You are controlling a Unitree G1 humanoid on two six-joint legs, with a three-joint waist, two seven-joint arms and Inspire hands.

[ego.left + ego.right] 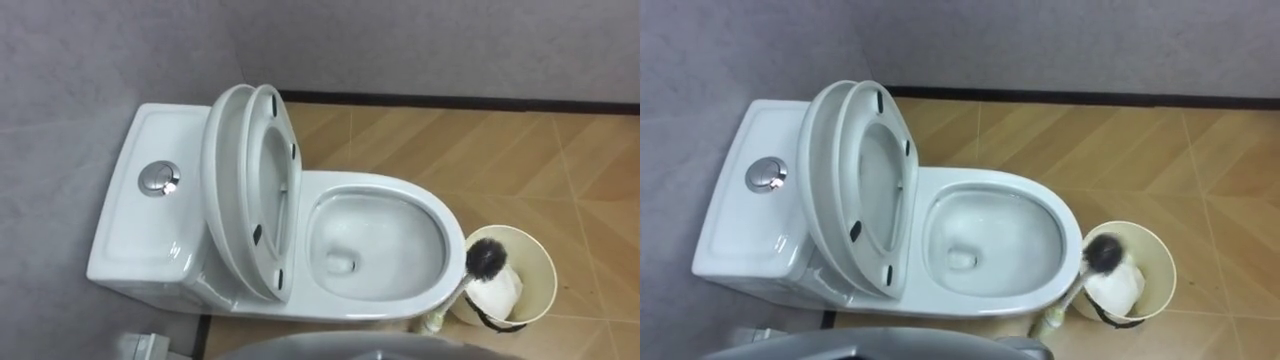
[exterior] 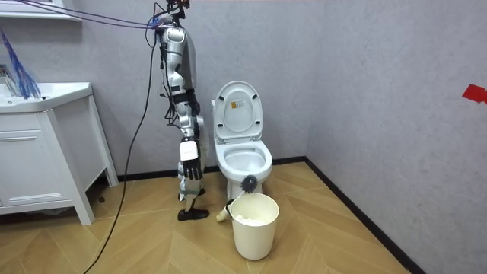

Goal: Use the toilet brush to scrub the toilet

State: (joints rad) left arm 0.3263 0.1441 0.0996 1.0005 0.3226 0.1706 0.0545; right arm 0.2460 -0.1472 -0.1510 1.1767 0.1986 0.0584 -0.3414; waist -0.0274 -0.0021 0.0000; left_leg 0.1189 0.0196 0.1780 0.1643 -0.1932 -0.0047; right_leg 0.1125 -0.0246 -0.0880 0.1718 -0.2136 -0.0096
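Robot stands side-on to the toilet [image 1: 452, 240], on the room view's left of it, upright. Right arm hangs straight down, right hand [image 2: 190, 162] at thigh height. Too small and dark at this range, can't tell how far the hand is open or whether it holds anything.

Toilet brush [image 1: 487, 257] is not in that hand. It's propped up at the front of the bowl, to the room view's right of the hand, well apart. Dark bristle head is up, between the bowl's front rim and the bin [image 1: 540, 265]. The thin handle slants down to a pale end on the floor by the toilet's foot. Can't tell if the head rests on the bin rim, the bowl or both. The middle of the handle is hard to trace.

The bin is cream and open-topped, just past the brush from the hand, with white paper [image 1: 497, 290] inside, partly covered by the brush head.

Seat [image 1: 268, 190] and lid [image 1: 225, 190] are both up, leaning back on the tank [image 1: 150, 230], which has a chrome flush button [image 1: 158, 179] on top. Bowl is open with water at the bottom.

Behind the robot, away from the toilet, a white sink cabinet [image 2: 38, 164] is cut off at the frame edge.
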